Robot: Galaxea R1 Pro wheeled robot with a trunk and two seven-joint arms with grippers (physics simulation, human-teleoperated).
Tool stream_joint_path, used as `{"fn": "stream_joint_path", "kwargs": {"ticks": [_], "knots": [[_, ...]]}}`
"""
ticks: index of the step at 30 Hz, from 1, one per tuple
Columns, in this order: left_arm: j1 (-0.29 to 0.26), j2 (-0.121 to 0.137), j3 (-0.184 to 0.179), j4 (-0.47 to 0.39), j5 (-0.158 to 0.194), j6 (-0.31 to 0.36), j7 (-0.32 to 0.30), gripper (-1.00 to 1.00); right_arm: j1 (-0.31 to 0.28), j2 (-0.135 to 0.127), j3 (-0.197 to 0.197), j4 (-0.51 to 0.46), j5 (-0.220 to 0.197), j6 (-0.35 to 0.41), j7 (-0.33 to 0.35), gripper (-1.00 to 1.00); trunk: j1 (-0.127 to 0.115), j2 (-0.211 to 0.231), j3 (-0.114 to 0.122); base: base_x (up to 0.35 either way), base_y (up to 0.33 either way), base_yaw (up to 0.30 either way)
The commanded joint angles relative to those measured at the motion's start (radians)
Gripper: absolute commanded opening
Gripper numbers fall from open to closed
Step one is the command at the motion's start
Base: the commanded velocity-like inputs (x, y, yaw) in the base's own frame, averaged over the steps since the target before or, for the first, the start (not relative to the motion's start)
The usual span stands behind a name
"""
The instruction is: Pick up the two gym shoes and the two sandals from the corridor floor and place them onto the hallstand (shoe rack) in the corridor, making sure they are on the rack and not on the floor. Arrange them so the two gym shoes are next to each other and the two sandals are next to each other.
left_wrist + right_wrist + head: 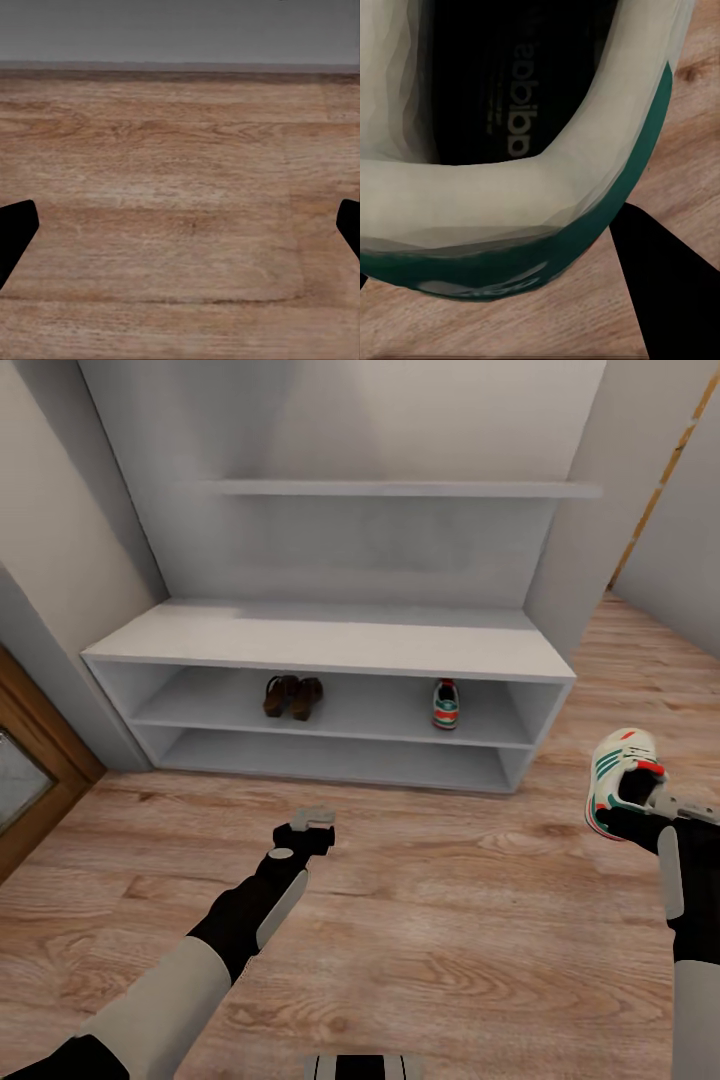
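At right, right gripper (pixel 640 792) holds gym shoe (pixel 618 780) above floor (pixel 430 920)

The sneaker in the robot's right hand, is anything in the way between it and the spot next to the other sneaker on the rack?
Nothing visible. The held sneaker in the right gripper hangs over bare floor, and the upper bay beside the shelved sneaker is open. The sandals sit further left.

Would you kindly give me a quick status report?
Right hand holding gym shoe. Left hand open. Sandals, other shoe on hallstand.
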Motion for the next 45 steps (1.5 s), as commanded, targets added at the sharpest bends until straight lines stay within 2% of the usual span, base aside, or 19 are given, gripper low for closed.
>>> {"fn": "stream_joint_path", "kwargs": {"ticks": [1,15,29,42,45], "knots": [[-0.001,0.001,-0.004,-0.001,0.010,0.002,0.009,1.00,-0.001,0.000,0.000,-0.002,-0.001,0.005,-0.001,-1.00,0.000,0.000,-0.001,0.124,0.332,0.000],[0.000,0.001,-0.005,0.001,0.011,0.002,0.009,1.00,-0.001,0.000,0.000,-0.002,-0.001,0.005,-0.001,-1.00,0.000,0.000,-0.001,0.129,0.323,-0.004],[0.001,-0.001,-0.005,0.000,0.011,0.002,0.010,1.00,-0.001,0.000,0.001,-0.002,-0.001,0.005,-0.001,-1.00,0.000,0.000,0.001,-0.029,0.334,-0.164],[0.000,0.002,0.000,-0.002,0.010,0.005,0.014,1.00,-0.001,0.000,0.003,-0.002,-0.001,0.005,-0.002,-1.00,0.000,0.000,0.001,0.000,0.036,-0.004],[-0.001,0.017,0.004,0.002,0.010,0.003,0.012,1.00,-0.001,0.002,0.003,0.002,-0.002,0.005,-0.004,-1.00,0.000,0.000,0.001,0.000,0.000,0.000]]}}
